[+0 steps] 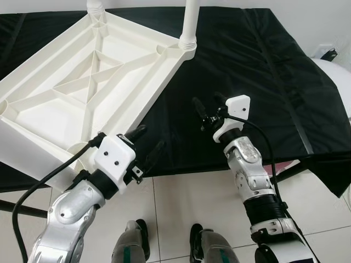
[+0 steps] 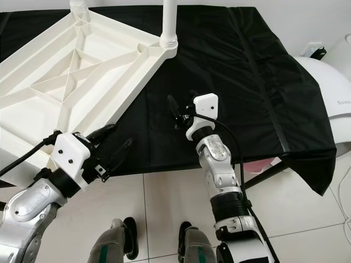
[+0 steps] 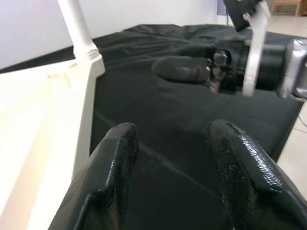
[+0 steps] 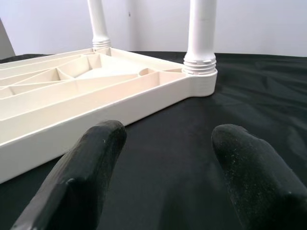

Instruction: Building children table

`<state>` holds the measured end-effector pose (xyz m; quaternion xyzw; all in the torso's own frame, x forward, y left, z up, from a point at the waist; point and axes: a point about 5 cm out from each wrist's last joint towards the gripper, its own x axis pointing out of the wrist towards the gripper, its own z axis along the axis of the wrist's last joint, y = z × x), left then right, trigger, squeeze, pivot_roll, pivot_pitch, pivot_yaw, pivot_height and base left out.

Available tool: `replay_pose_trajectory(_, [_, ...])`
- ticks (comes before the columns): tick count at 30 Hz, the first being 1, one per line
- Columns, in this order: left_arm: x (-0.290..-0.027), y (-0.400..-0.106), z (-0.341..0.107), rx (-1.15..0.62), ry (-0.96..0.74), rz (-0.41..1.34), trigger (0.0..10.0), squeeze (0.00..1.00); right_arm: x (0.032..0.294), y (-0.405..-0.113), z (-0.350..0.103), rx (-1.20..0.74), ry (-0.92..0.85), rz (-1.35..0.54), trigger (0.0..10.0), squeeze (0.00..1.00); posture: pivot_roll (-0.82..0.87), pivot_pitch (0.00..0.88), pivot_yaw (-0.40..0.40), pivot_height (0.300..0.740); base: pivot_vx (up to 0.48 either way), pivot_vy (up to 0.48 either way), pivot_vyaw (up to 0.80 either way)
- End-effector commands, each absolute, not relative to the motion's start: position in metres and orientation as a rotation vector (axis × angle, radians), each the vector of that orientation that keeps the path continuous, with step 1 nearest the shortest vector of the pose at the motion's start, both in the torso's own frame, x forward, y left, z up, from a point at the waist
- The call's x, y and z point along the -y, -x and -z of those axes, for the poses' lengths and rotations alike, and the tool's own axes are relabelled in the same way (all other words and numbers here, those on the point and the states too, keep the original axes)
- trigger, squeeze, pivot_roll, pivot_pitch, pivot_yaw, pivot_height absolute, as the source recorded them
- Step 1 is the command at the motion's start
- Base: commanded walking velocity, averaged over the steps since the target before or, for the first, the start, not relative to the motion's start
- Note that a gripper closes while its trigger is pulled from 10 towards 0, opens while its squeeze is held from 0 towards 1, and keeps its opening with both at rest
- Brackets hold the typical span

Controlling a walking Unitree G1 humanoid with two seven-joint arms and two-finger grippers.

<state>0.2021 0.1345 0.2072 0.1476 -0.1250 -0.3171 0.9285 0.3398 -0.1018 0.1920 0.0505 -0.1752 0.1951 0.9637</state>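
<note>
Tabletop: a white plastic children's tabletop (image 1: pixel 82 87), ribbed underside up, lies on a black cloth sheet (image 1: pixel 247 82) spread over a raised surface, its near corner overhanging the sheet's front edge.
Legs: two white round plastic legs (image 1: pixel 190 24) stand upright in the far corner sockets; the right wrist view shows both and the threaded collar of the nearer one (image 4: pixel 200 28).
Left gripper: the left gripper (image 1: pixel 148 145) hangs just past the tabletop's near edge, fingers spread and holding nothing; its wrist view shows the tabletop's edge beside one finger (image 3: pixel 115 163) and the other arm ahead.
Right gripper: the right gripper (image 1: pixel 207 108) hovers above the sheet, near the tabletop's right edge, fingers apart and empty.
Floor: pale tiled floor (image 1: pixel 181 203) below, with the robot's own feet (image 1: pixel 137 233) visible in the head views.
Right side: a white rounded object (image 2: pixel 329 93) stands beside the sheet.
</note>
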Motion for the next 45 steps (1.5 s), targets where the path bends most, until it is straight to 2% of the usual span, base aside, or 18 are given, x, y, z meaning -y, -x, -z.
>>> replay_pose_trajectory(1, [-0.129, -0.194, -0.208, 0.267, -0.313, 0.743, 10.0, 0.00, 0.099, -0.340, -0.188, 0.348, -0.098, -0.411, 10.0, 0.00, 0.10, 0.215, -0.051, 0.740, 0.000, 0.000, 0.00])
replay_pose_trajectory(6, [-0.133, -0.198, -0.211, 0.271, -0.321, 0.702, 10.0, 0.00, 0.088, -0.357, -0.184, 0.246, -0.030, -0.413, 10.0, 0.00, 0.10, 0.224, -0.052, 0.740, 0.000, 0.000, 0.00])
replay_pose_trajectory(13, [-0.129, -0.203, -0.219, 0.303, -0.313, 0.687, 10.0, 0.00, 0.071, -0.368, -0.187, 0.199, 0.022, -0.473, 10.0, 0.00, 0.10, 0.227, -0.055, 0.740, 0.000, 0.000, 0.00])
replay_pose_trajectory(18, [-0.125, -0.202, -0.220, 0.309, -0.309, 0.703, 10.0, 0.00, 0.056, -0.376, -0.195, 0.174, -0.016, -0.510, 10.0, 0.00, 0.09, 0.229, -0.058, 0.740, 0.000, 0.000, 0.00])
replay_pose_trajectory(23, [-0.119, -0.193, -0.217, 0.280, -0.298, 0.775, 10.0, 0.00, 0.032, -0.384, -0.226, 0.228, -0.105, -0.551, 10.0, 0.00, 0.09, 0.244, -0.069, 0.740, 0.000, 0.000, 0.00])
replay_pose_trajectory(30, [-0.117, -0.187, -0.209, 0.242, -0.306, 0.816, 10.0, 0.00, 0.025, -0.389, -0.236, 0.221, -0.152, -0.520, 10.0, 0.00, 0.09, 0.248, -0.072, 0.740, 0.000, 0.000, 0.00])
replay_pose_trajectory(38, [-0.112, -0.179, -0.197, 0.183, -0.337, 0.882, 10.0, 0.00, 0.014, -0.398, -0.234, 0.045, -0.206, -0.398, 10.0, 0.00, 0.09, 0.258, -0.081, 0.740, 0.000, 0.000, 0.00])
replay_pose_trajectory(45, [-0.110, -0.176, -0.198, 0.180, -0.339, 0.882, 10.0, 0.00, 0.000, -0.396, -0.229, -0.043, -0.247, -0.394, 10.0, 0.00, 0.10, 0.263, -0.089, 0.740, 0.000, 0.000, 0.00])
